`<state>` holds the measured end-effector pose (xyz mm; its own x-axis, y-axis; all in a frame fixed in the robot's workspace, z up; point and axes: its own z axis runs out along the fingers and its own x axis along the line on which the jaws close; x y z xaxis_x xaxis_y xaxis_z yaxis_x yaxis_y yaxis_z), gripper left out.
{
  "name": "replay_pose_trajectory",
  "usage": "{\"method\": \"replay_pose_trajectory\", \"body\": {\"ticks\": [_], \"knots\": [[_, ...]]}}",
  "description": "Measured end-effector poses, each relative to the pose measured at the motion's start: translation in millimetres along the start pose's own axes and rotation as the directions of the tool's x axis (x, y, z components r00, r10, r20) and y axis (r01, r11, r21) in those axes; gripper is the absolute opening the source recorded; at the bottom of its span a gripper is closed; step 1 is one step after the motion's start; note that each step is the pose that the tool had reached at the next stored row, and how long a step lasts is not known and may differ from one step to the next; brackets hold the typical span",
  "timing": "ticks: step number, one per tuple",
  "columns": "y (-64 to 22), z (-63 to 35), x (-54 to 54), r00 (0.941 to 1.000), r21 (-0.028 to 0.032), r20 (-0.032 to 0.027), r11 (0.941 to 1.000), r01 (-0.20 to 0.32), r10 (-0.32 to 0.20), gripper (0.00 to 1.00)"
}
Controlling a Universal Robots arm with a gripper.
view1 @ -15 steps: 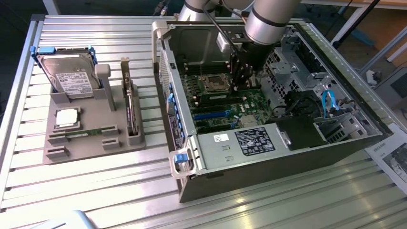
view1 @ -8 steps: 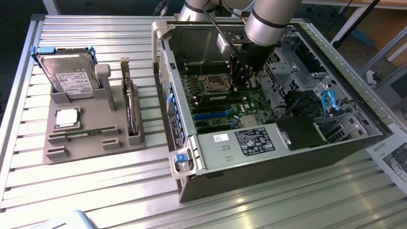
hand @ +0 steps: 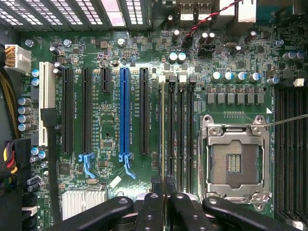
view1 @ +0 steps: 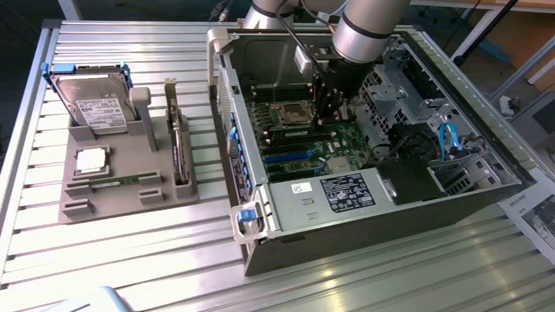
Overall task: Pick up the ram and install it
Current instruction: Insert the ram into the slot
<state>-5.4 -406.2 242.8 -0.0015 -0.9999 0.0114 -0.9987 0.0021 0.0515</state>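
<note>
Gripping the ram (hand: 162, 130) edge-on between closed fingers (hand: 153, 214) | ram lined up along the memory slots (hand: 179, 130), beside the bare processor socket (hand: 235, 161); seated or not, cannot tell | arm (view1: 364, 32) inside open computer case (view1: 260, 214) | a like stick (view1: 129, 177) lies in grey holder (view1: 113, 201) on table (view1: 130, 260)

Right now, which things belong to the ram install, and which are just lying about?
In the job: ram, held in the tool; memory slots.
Lying about: hard drive, processor chip, expansion card, second ram stick.
</note>
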Motion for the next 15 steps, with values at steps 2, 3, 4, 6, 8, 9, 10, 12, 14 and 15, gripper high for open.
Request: {"method": "replay_pose_trajectory", "body": {"ticks": [2, 3, 4, 6, 8, 9, 10, 12, 14, 15], "knots": [[0.1, 0.6, 0.0, 1.0000, 0.0001, 0.0004, 1.0000, 0.000, 0.000, 0.12], [0.0, 1.2, 0.0, 1.0000, 0.0000, 0.0000, 1.0000, 0.000, 0.000, 0.12], [0.0, 1.5, 0.0, 1.0000, 0.0000, -0.0001, 1.0000, 0.000, 0.000, 0.12], [0.0, 1.6, 0.0, 1.0000, 0.0000, 0.0000, 1.0000, 0.000, 0.000, 0.12], [0.0, 1.6, 0.0, 1.0000, 0.0000, 0.0000, 1.0000, 0.000, 0.000, 0.12], [0.0, 1.7, 0.0, 1.0000, 0.0000, 0.0000, 1.0000, 0.000, 0.000, 0.12], [0.0, 1.9, 0.0, 1.0000, 0.0000, 0.0001, 1.0000, 0.000, 0.000, 0.12], [-0.1, 2.7, -0.1, 1.0000, 0.0001, 0.0003, 1.0000, 0.000, 0.000, 0.12], [-0.1, 3.0, -0.1, 1.0000, 0.0001, 0.0006, 1.0000, 0.000, 0.000, 0.12], [-0.1, 3.1, -0.3, 1.0000, 0.0000, 0.0005, 1.0000, 0.000, 0.000, 0.12]]}}
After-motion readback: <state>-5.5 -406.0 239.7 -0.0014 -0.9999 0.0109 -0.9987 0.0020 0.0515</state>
